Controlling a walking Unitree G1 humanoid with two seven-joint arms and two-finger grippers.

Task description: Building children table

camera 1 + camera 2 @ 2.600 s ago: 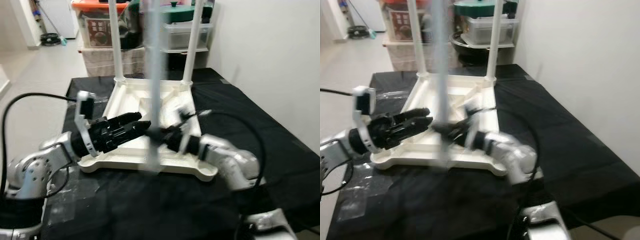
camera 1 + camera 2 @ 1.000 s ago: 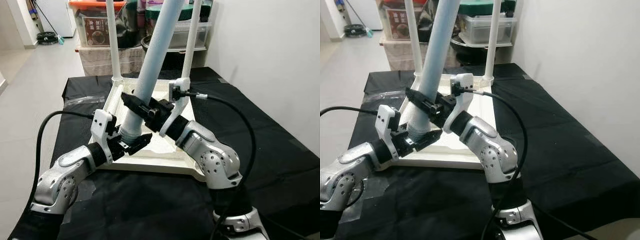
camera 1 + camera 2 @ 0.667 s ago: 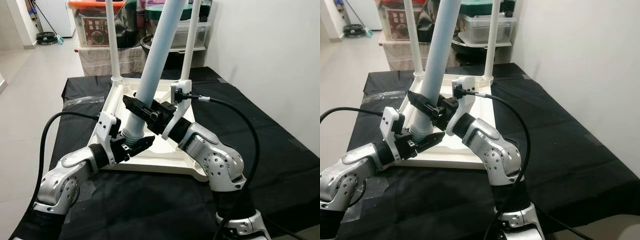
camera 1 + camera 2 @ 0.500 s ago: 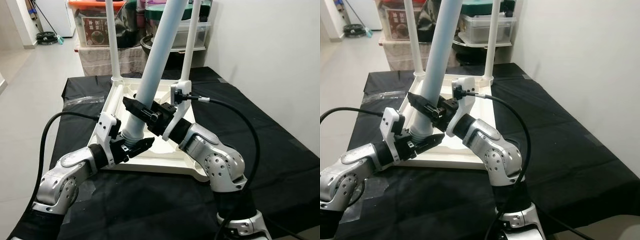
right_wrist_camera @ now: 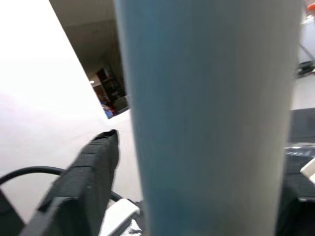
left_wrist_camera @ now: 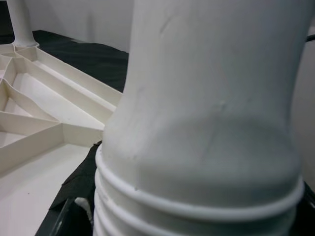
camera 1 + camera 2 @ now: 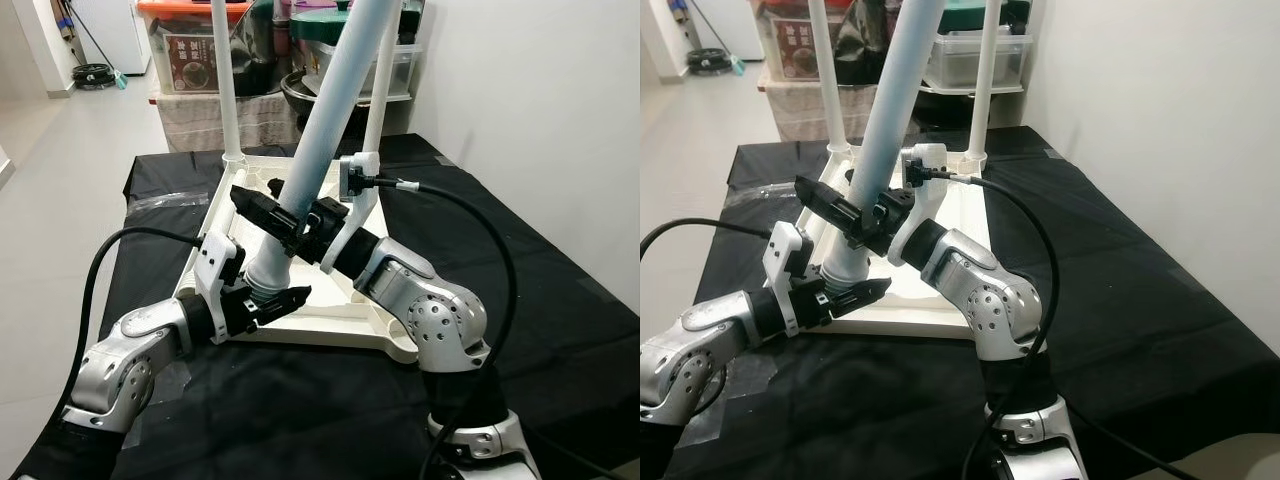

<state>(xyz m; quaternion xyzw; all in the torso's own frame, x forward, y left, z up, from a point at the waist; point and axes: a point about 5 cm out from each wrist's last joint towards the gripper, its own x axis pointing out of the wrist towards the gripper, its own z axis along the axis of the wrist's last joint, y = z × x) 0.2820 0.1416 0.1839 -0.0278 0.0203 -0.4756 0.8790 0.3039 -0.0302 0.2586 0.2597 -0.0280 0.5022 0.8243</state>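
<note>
A white child's tabletop (image 7: 335,312) lies upside down on the black-covered bench. Two thin white legs (image 7: 228,90) (image 7: 377,100) stand upright in its far corners. A thicker pale leg (image 7: 325,140) leans with its top toward the right, its threaded end (image 6: 197,196) low over the tabletop's near left corner. My left gripper (image 7: 272,297) is shut on that threaded end from the left. Higher up, my right gripper (image 7: 283,222) is shut around the shaft (image 5: 211,123), with one black finger (image 5: 83,182) showing beside it.
The black cloth bench (image 7: 520,300) runs along a white wall (image 7: 560,100) on the right. Stacked storage boxes (image 7: 190,50) and a dark bowl stand behind the bench. A clear plastic bag (image 7: 165,203) lies at the left edge, where open floor (image 7: 60,160) begins.
The held leg has leaned further to the right at its top, and its threaded end has dropped toward the near left corner. Both grippers kept hold of it and moved, the left one down and the right one up.
</note>
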